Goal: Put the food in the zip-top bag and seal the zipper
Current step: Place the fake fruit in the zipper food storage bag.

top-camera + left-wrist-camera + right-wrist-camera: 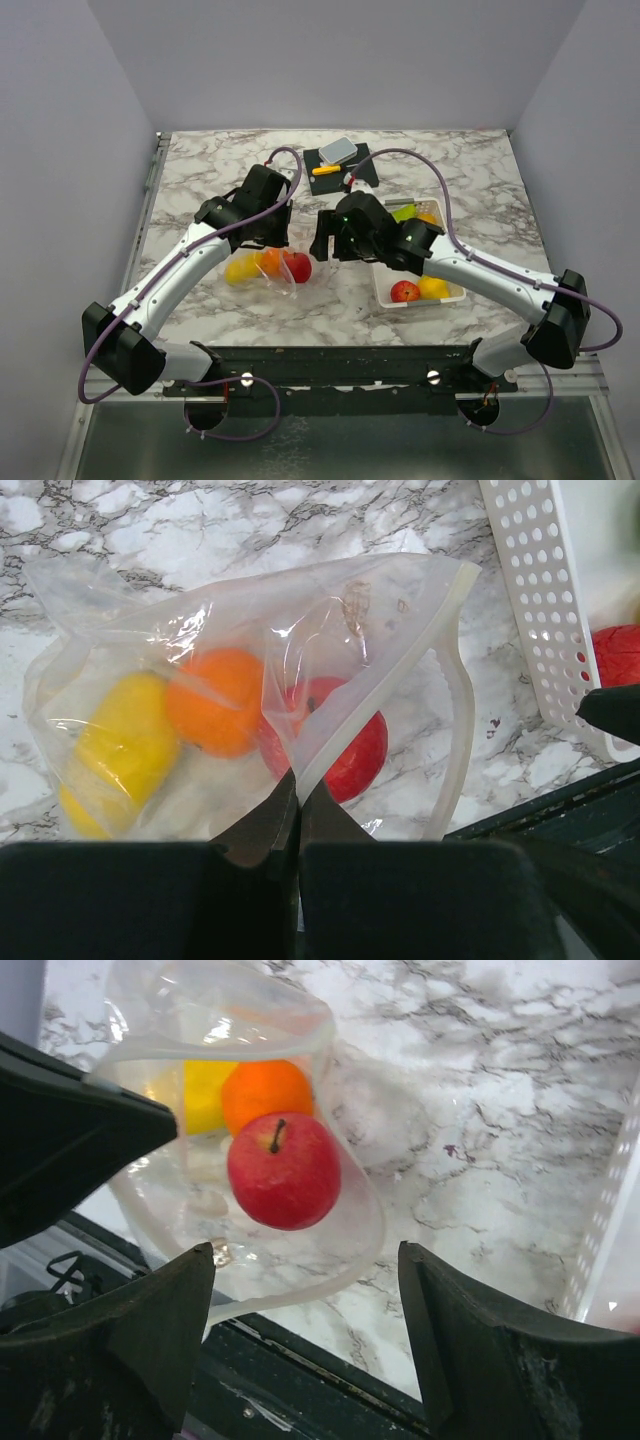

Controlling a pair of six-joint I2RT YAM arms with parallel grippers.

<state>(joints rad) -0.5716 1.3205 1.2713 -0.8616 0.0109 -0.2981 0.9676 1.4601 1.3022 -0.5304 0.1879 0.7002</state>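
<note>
Clear soft bag (330, 610) — glossy round apple (284, 1170) inside.

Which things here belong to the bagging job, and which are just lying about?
In the job: zip-top bag, its zipper, the red apple, orange and yellow piece inside it, leftover red fruit and leftover yellow fruit in the white basket, left pincer pinching the bag.
Lying about: yellow-handled knife, black mat, grey block.

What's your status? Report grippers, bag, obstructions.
Left gripper shut on zip-top bag rim. Right gripper open, empty. Three fruits bagged, zipper open; more in basket. No obstruction seen.
</note>
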